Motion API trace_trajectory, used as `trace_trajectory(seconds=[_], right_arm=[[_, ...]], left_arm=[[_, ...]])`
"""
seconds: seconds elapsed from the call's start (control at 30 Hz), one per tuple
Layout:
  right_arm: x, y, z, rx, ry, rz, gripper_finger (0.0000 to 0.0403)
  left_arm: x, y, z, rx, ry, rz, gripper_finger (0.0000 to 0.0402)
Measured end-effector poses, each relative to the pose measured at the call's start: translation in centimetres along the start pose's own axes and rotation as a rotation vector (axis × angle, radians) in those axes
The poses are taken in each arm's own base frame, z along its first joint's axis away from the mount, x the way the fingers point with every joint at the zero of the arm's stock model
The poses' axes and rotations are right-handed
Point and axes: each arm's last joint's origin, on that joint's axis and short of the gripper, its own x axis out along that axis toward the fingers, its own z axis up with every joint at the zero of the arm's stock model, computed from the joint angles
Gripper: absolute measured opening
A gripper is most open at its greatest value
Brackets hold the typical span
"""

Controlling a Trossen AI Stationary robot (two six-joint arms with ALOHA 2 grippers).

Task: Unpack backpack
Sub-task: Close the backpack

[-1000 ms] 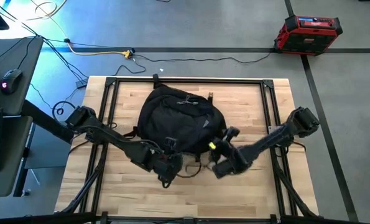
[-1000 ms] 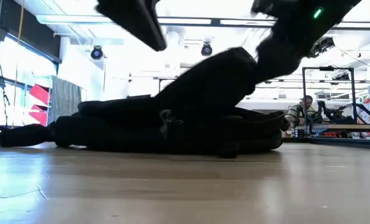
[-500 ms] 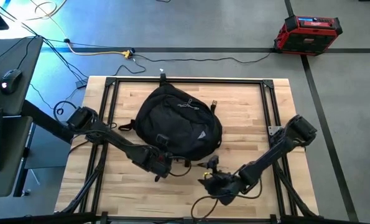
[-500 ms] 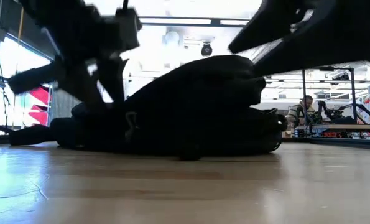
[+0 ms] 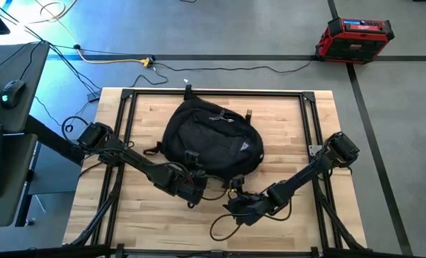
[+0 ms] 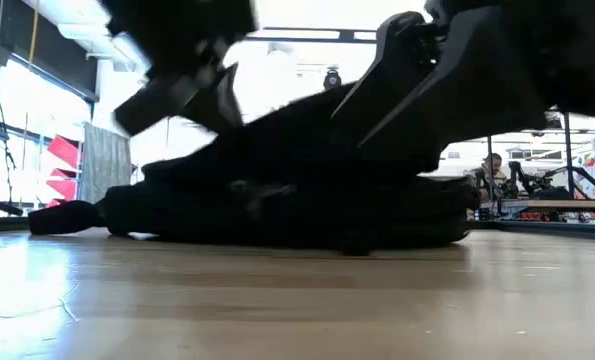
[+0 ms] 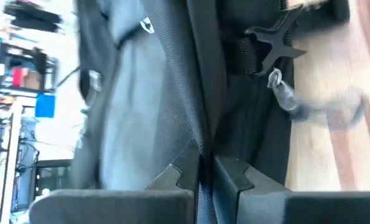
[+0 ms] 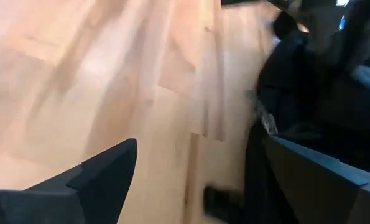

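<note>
At the near part of the wooden desk (image 5: pixel 148 215), the right pincer (image 5: pixel 235 206) sits low over the bare boards just in front of the backpack's near edge, its two fingers (image 8: pixel 104 174) spread wide apart with nothing between them. A thin dark cable from the right arm loops above the boards just in front of it. Beside it, a little farther back, the left pincer (image 5: pixel 193 188) is at the near left edge of the backpack (image 5: pixel 211 142), and its fingers (image 7: pixel 234 177) are pressed together on a fold of the pack's black fabric, with a grey zipper pull (image 7: pixel 283 93) showing close by. The backpack lies flat in the middle of the desk, its top loop toward the far edge. Beyond the desk, on the grey floor, a red and black case (image 5: pixel 354 37) stands well apart.
</note>
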Motion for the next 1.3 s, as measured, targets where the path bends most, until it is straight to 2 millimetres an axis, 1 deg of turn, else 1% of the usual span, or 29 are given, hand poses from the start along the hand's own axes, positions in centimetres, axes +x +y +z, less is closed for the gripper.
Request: trace_trajectory(seconds=[0.1, 0.2, 0.3, 0.4, 0.47, 0.53, 0.6, 0.67, 0.77, 0.9, 1.07, 1.13, 1.3], right_arm=[[0.2, -0.1, 0.0, 0.004, -0.002, -0.062, 0.0345], [0.3, -0.2, -0.2, -0.007, 0.004, -0.14, 0.0339], [0.3, -0.3, -0.4, -0.052, 0.025, -0.183, 0.0322], [0.0, -0.1, -0.6, -0.027, 0.029, -0.252, 0.0303], [-0.3, 0.1, -0.5, 0.058, 0.028, -0.249, 0.0291], [-0.6, 0.3, -0.6, 0.201, 0.032, -0.249, 0.028], [-0.8, 0.4, -1.0, 0.374, 0.051, -0.262, 0.0269], [-0.7, 0.0, -1.8, 0.525, 0.089, -0.29, 0.0259], [-0.3, -0.1, -2.3, 0.619, 0.105, -0.319, 0.0249], [0.6, 0.6, -2.3, 0.575, 0.089, -0.285, 0.0243], [1.7, -0.7, -2.4, 0.529, 0.102, -0.334, 0.0234], [2.2, -1.2, -2.5, 0.523, 0.126, -0.322, 0.0229], [3.4, -1.5, -3.5, 0.515, 0.184, -0.327, 0.0204]], left_arm=[[-0.7, 0.9, 1.4, -0.091, -0.04, 0.021, 0.0003], [-0.8, 1.3, 2.2, -0.154, -0.078, 0.042, 0.0002], [-0.9, 1.3, 2.5, -0.167, -0.1, 0.046, 0.0001], [-0.7, 1.4, 2.4, -0.183, -0.092, 0.043, 0.0001], [-0.6, 1.5, 2.3, -0.194, -0.089, 0.052, 0.0001], [-0.6, 1.6, 2.3, -0.195, -0.087, 0.057, 0.0], [-0.6, 1.6, 2.3, -0.197, -0.086, 0.059, 0.0], [-0.5, 1.6, 2.3, -0.201, -0.085, 0.06, 0.0], [-0.5, 1.7, 2.4, -0.207, -0.088, 0.06, 0.0], [-0.5, 1.7, 2.4, -0.219, -0.095, 0.057, 0.0], [-0.6, 1.6, 2.6, -0.228, -0.105, 0.053, 0.0], [-0.7, 1.5, 2.6, -0.226, -0.107, 0.052, 0.0], [-0.8, 1.5, 2.7, -0.23, -0.114, 0.038, 0.0]])
